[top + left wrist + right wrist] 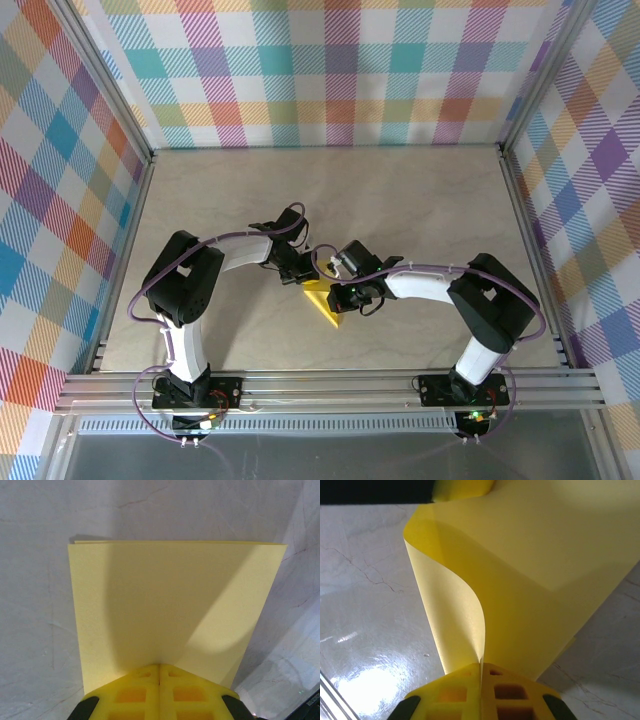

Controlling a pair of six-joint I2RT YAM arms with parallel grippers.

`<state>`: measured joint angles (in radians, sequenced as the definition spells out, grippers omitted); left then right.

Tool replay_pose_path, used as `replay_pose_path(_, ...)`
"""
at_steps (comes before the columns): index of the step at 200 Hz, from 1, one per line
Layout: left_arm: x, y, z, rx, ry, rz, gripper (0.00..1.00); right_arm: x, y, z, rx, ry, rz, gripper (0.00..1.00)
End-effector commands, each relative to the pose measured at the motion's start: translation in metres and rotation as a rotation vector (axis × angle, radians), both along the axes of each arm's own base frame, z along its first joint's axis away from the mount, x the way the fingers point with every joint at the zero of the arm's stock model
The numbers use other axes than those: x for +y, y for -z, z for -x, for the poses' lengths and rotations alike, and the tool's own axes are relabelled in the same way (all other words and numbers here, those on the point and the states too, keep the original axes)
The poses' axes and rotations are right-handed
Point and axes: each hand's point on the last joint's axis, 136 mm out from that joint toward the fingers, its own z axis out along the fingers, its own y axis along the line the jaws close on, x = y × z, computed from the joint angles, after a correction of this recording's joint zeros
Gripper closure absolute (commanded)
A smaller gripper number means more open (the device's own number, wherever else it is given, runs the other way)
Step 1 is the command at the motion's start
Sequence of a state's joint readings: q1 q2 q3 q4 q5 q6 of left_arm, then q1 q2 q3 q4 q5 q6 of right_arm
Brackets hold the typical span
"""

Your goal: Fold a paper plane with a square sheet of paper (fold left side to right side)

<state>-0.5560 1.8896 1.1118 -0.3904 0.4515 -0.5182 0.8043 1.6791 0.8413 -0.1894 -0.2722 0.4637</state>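
Observation:
The square sheet of paper [328,306] is bright yellow and lies at the middle of the table, doubled over on itself. In the left wrist view the sheet of paper [165,600] lies flat with two layers showing at its far edge. My left gripper [159,666] is shut, its tips resting on the near part of the sheet with nothing between them. My right gripper [481,664] is shut on an edge of the sheet [545,555], which curls up from the table into its jaws. From above, the left gripper [303,276] and the right gripper [341,295] meet over the paper.
The pale marbled table [400,200] is walled by plaid panels on three sides. An aluminium rail [330,385] runs along the near edge, behind the arm bases. The left gripper's yellow finger [462,489] shows at the top of the right wrist view.

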Motion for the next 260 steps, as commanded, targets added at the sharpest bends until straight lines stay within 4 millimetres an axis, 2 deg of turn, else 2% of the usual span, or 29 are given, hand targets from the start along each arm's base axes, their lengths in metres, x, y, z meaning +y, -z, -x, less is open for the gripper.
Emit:
replay_pose_path(1, 0.023, 0.03, 0.024, 0.074, 0.01, -0.146, 1.0, 0.0, 0.002, -0.006, -0.001, 0.005, 0.017, 1.0)
replay_pose_path(99, 0.023, 0.029, 0.024, 0.067, 0.007, -0.147, 1.0, -0.007, 0.014, -0.003, 0.018, 0.01, 0.057, 1.0)
replay_pose_path(134, 0.019, 0.021, 0.019, 0.045, 0.006, -0.126, 1.0, -0.014, 0.022, 0.002, 0.042, 0.016, 0.096, 1.0)
replay_pose_path(185, 0.006, -0.018, -0.01, -0.065, -0.002, -0.049, 0.89, -0.024, 0.032, 0.011, 0.09, 0.04, 0.132, 1.0)
replay_pose_path(216, 0.012, -0.047, -0.025, -0.146, -0.038, 0.003, 0.87, -0.029, 0.036, 0.016, 0.113, 0.052, 0.146, 1.0)
replay_pose_path(234, 0.018, -0.061, -0.023, -0.196, -0.049, 0.033, 0.89, -0.031, 0.038, 0.018, 0.118, 0.056, 0.15, 1.0)
replay_pose_path(260, 0.019, -0.077, -0.009, -0.262, -0.047, 0.119, 0.91, -0.032, 0.041, 0.019, 0.13, 0.057, 0.16, 1.0)
